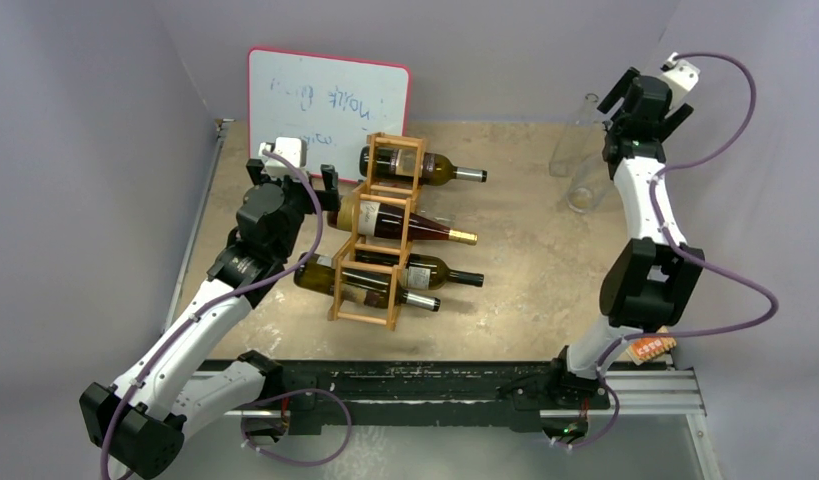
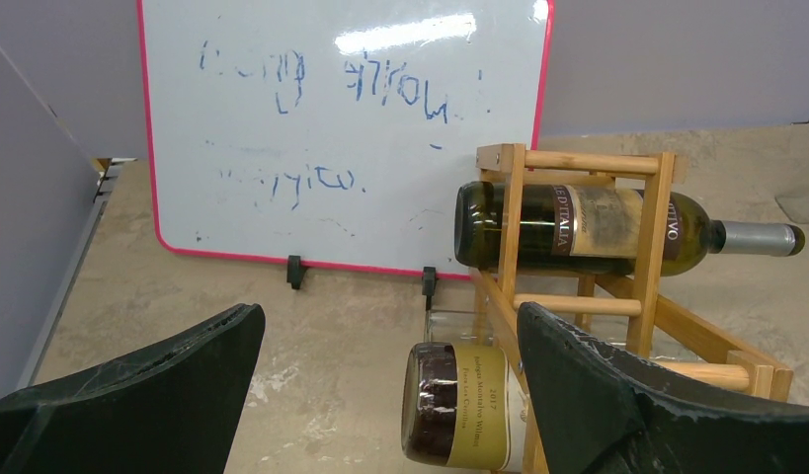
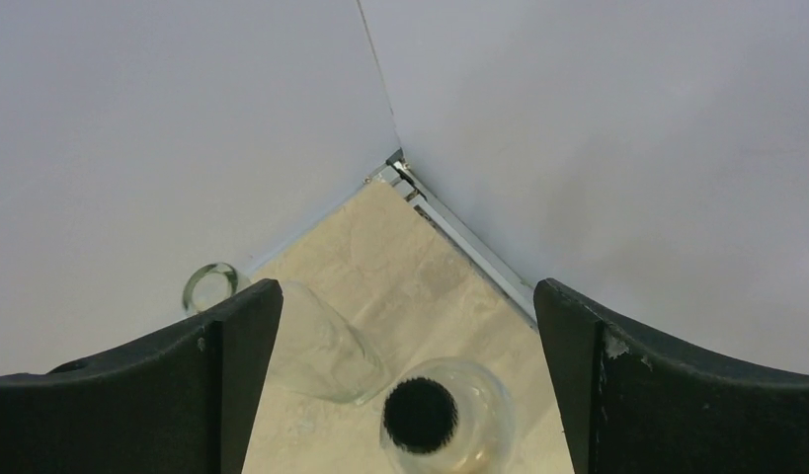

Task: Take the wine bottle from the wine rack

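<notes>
The left gripper (image 1: pixel 330 197) is hovering released, its fingers (image 2: pixel 153 395) spread wide, at the 9 o'clock side of the wine rack (image 1: pixel 377 235). It is facing the whiteboard; off to its right is the butt of the wine bottle (image 1: pixel 400 222), which is lying in the second cradle from the far end with its neck pointing to 3 o'clock.

In the left wrist view the bottle is sitting off-centre, close to the right finger, which is overlapping a rack slat. I judge that closing here would grip only air.

Pulling toward 9 o'clock is likely to drag or tip the light frame, rolling the neighbouring bottles (image 1: pixel 420 165) onto the counter (image 1: pixel 525 280). Smooth glass held only at the butt may also slip or droop.

The right gripper (image 1: pixel 647 110), also released, is hanging over clear glass bottles (image 3: pixel 444 425) at 2 o'clock, too far off to brace the rack.
</notes>
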Controlling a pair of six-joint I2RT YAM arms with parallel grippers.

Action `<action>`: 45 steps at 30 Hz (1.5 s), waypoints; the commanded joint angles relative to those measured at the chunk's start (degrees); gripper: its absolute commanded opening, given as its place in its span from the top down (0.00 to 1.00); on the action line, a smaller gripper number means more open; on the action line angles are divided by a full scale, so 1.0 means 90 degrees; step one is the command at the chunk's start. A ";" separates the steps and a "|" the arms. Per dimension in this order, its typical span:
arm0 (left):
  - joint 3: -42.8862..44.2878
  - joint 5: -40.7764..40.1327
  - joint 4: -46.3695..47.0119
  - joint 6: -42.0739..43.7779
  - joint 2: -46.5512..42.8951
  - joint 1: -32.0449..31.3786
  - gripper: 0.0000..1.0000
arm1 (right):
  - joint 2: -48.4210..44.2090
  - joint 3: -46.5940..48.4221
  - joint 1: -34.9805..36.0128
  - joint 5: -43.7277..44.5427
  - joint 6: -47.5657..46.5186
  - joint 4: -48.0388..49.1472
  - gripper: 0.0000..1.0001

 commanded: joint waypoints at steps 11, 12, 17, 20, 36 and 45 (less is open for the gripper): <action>0.0141 0.0067 0.0318 -0.0061 0.0042 -0.0026 0.00 | -0.2629 -0.0465 -0.0025 -0.1667 0.0658 -0.1481 0.00; 0.0138 0.0069 0.0323 -0.0063 0.0041 -0.0025 0.00 | -0.2791 -0.0551 -0.0025 -0.1857 0.0664 -0.1545 0.00; 0.0144 0.0074 0.0320 -0.0092 0.0081 -0.0025 0.00 | -0.3176 -0.0905 -0.0018 -0.3819 0.0559 -0.1850 0.00; 0.0181 0.0156 0.0299 -0.0135 0.0042 -0.0025 0.00 | -0.3209 -0.1224 0.0158 -0.5128 0.0430 -0.2050 0.00; 0.0192 0.0277 0.0314 -0.0217 0.0009 -0.0028 0.00 | -0.3949 -0.3198 0.3040 -0.5931 0.0407 -0.2072 0.00; 0.0249 0.0397 0.0263 -0.0305 0.0260 -0.0031 0.00 | -0.3963 -0.3712 0.3070 -0.6599 -0.0130 -0.2070 0.00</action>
